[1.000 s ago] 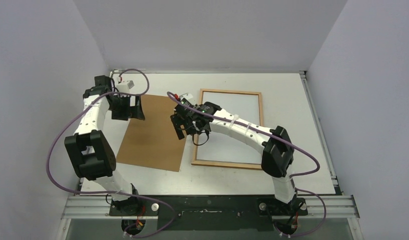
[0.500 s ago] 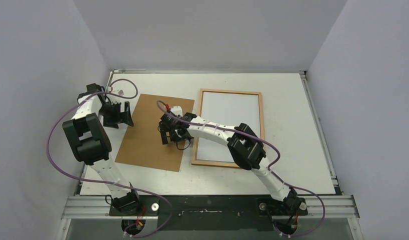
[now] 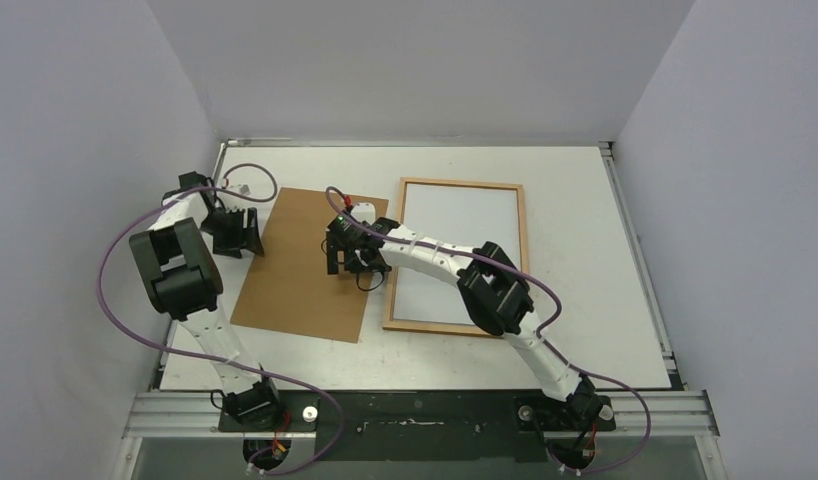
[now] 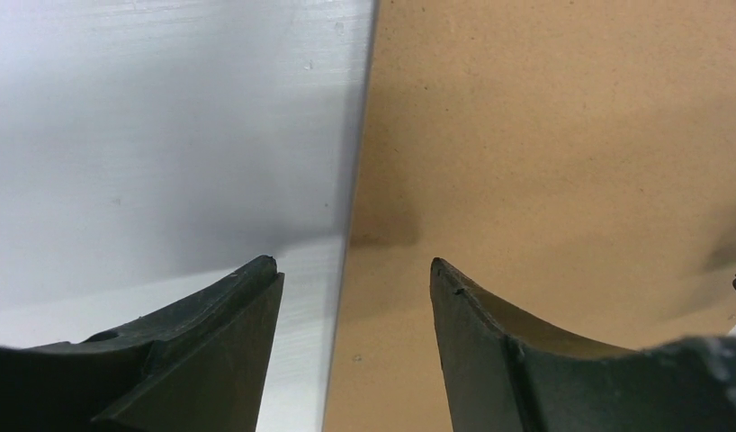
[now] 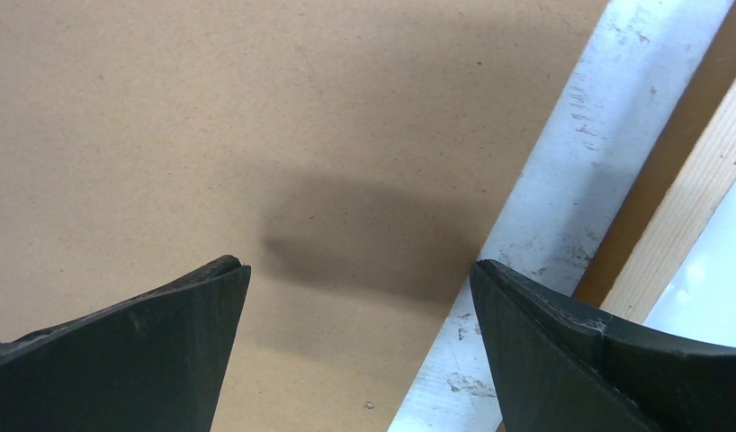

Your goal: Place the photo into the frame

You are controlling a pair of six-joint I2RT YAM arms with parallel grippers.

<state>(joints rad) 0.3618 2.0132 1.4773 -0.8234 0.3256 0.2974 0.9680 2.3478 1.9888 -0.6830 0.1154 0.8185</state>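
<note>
The two arm bases sit at the near edge of the white table [image 3: 585, 200], the left one on the left. Just beyond them a plain brown backing board [image 3: 300, 290] lies flat, left of centre and turned slightly askew. To its right, close beside it but separated by a narrow strip of bare table, lies the frame [image 3: 463, 183]. It is thin orange-brown wood, flat on the table with its long sides running near to far. A smooth white panel [image 3: 465, 230] fills its opening; whether this is the photo lying face down cannot be told.

The right arm reaches leftward across the frame's near right corner and middle. The right gripper [image 5: 357, 265] points down over the board's right edge. Its fingers are spread wide with nothing between them; one tip hangs over the board and the other over the table strip next to the frame's moulding.

Farther back, the left gripper [image 4: 352, 263] points down at the board's left edge, about midway along it. Its fingers stand apart and straddle that edge, one tip over bare table and the other over the brown surface. They clasp nothing, and whether the tips touch the surface cannot be told.
</note>
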